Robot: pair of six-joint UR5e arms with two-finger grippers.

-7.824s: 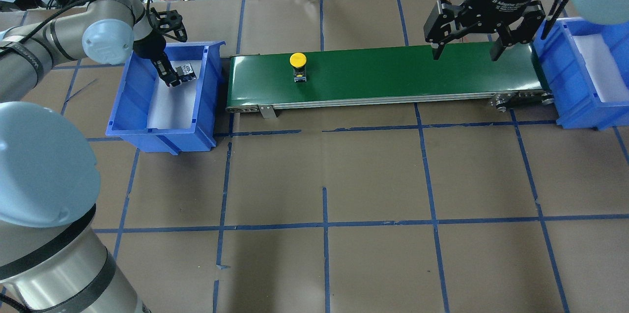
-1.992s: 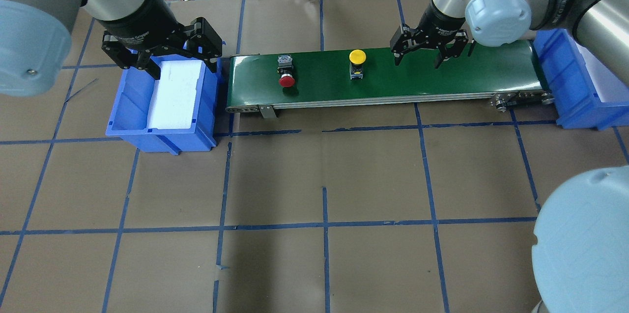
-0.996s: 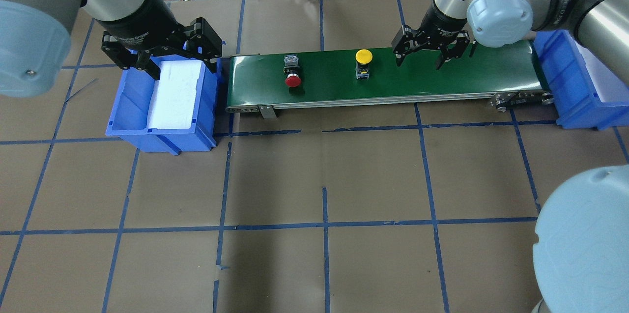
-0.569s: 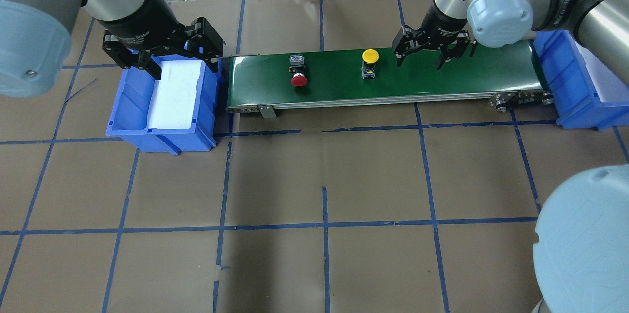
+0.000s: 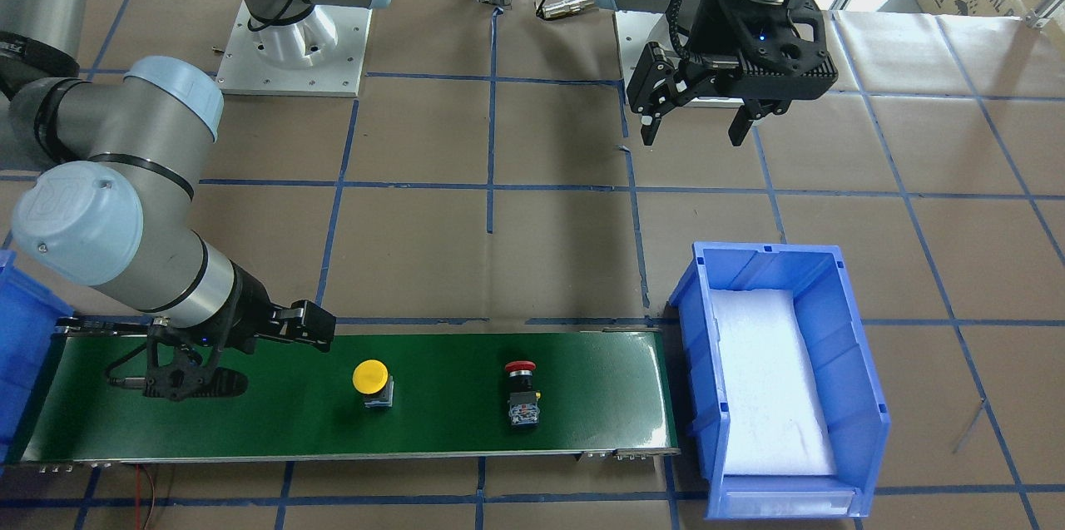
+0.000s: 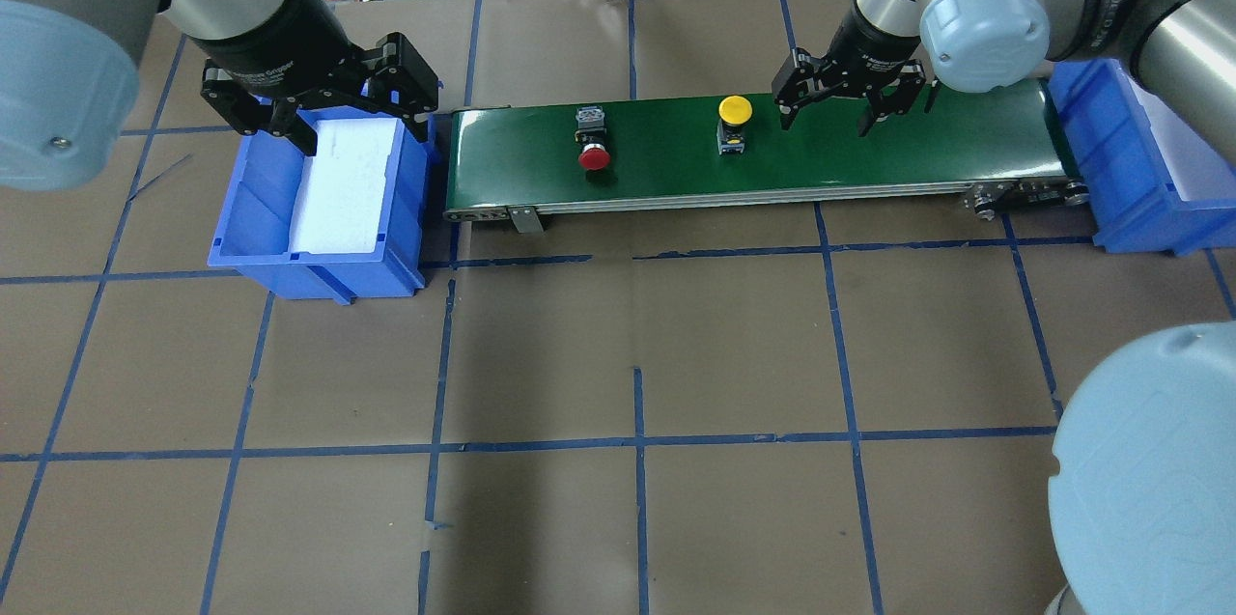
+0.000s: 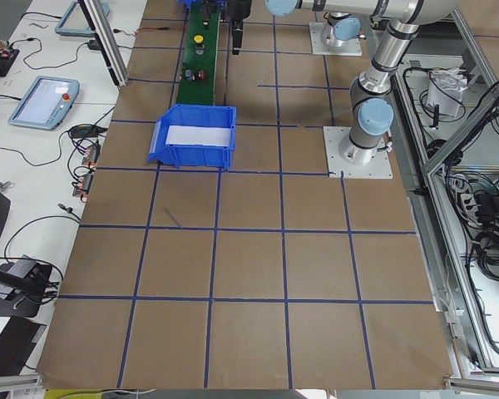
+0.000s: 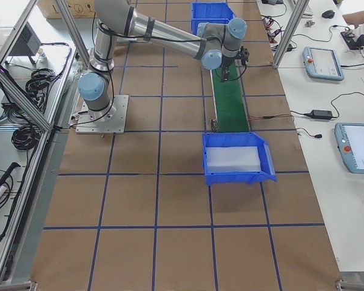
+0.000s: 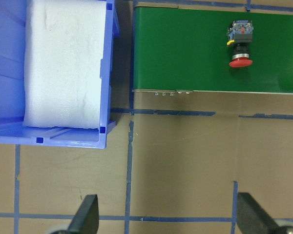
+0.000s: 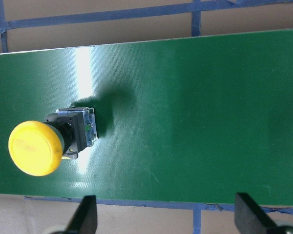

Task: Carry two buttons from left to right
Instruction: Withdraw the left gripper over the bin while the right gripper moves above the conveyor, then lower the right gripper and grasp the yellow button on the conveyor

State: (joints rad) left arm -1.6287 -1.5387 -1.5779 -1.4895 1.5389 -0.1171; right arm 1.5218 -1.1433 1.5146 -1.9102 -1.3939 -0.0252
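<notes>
Overhead exterior: how are the hands seen?

The left hand [image 6: 364, 134] is raised high near the left blue bin [image 6: 319, 272], its fingers spread wide and empty. The right hand [image 6: 824, 123] is held low over the green belt [image 6: 917, 161], fingers likewise apart and empty.

And the buttons?

Both are carried on the belt. The yellow button [image 6: 734, 123] is stood cap-up just beside the right hand, untouched by it. The red button [image 6: 592, 140] is laid on its side nearer the belt's left end, cap turned toward the robot.

Exterior front-facing: what is added?

The same layout is shown mirrored. A white liner [image 5: 770, 380] is seen in the left bin, and the left hand is pictured over the brown table [image 5: 499, 247] on the robot's side of that bin.

Exterior left and exterior right?

The belt and bins are made out, with the right blue bin [image 8: 236, 176] lined in white at the belt's other end. The buttons are too small to be judged, and neither hand's opening can be told there.

Left wrist-mounted?

The red button is seen on the belt beyond the bin's corner. Two fingertips [image 9: 87, 214] are set wide apart at the lower edge.

Right wrist-mounted?

The yellow button is seen on the belt, off to one side of the spread fingertips [image 10: 85, 214].
</notes>
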